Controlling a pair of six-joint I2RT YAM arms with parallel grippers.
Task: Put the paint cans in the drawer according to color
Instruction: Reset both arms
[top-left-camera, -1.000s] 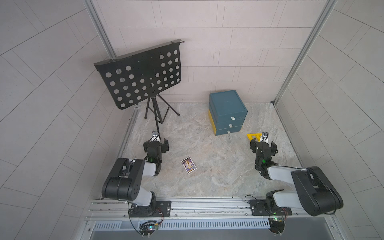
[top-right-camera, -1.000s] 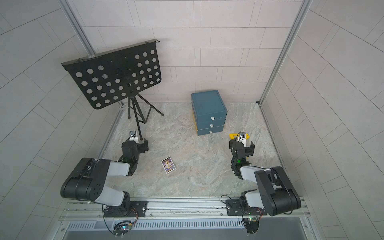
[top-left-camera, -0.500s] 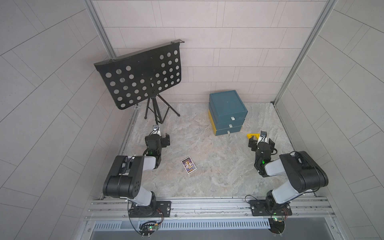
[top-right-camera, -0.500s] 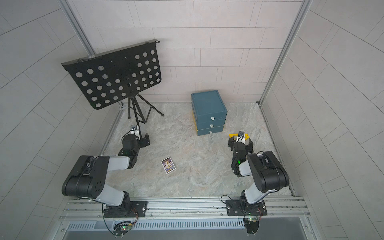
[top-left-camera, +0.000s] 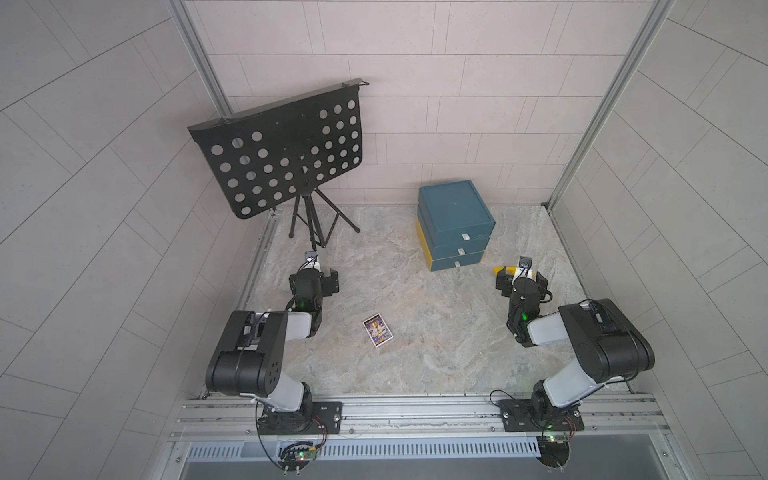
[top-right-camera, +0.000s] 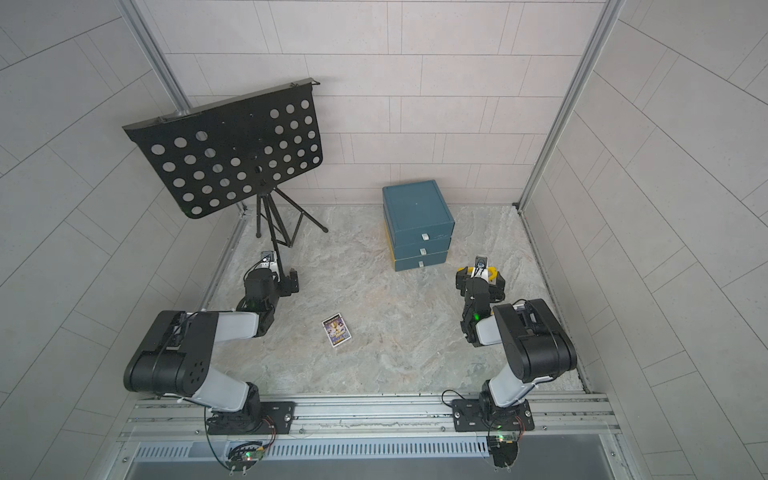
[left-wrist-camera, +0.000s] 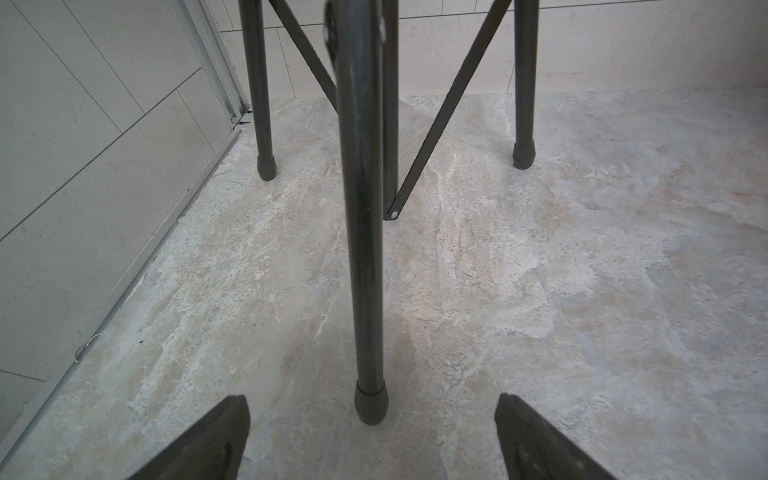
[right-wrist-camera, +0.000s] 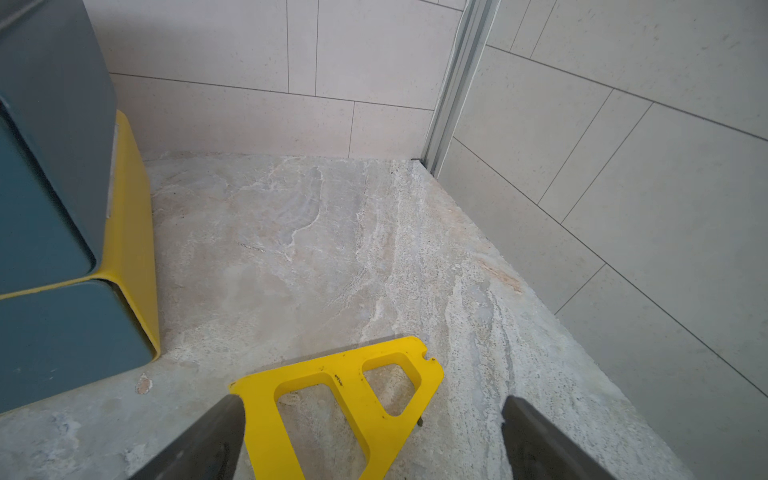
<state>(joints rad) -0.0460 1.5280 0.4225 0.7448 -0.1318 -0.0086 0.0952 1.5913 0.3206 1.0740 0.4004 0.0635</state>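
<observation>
Zero paint cans show in any view, so we cannot say where they lie. Both hands gape wide, empty: our right hand (right-wrist-camera: 372, 399) straddles a flat yellow plastic triangle (right-wrist-camera: 349, 372), with the shut teal three-drawer chest (top-left-camera: 455, 208) near, ahead and inward of it; our left hand (left-wrist-camera: 372, 398), farther off, straddles a black metal music-stand leg (left-wrist-camera: 361, 249).

surface: marbled tabletop (top-left-camera: 436, 353) | on it: drawer unit (top-left-camera: 455, 224), music stand (top-left-camera: 282, 158), card (top-left-camera: 377, 330), yellow bracket (right-wrist-camera: 355, 392)

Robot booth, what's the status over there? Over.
Left end effector open at music stand leg. Right end effector open over yellow bracket. No paint cans visible; drawers shut.
</observation>
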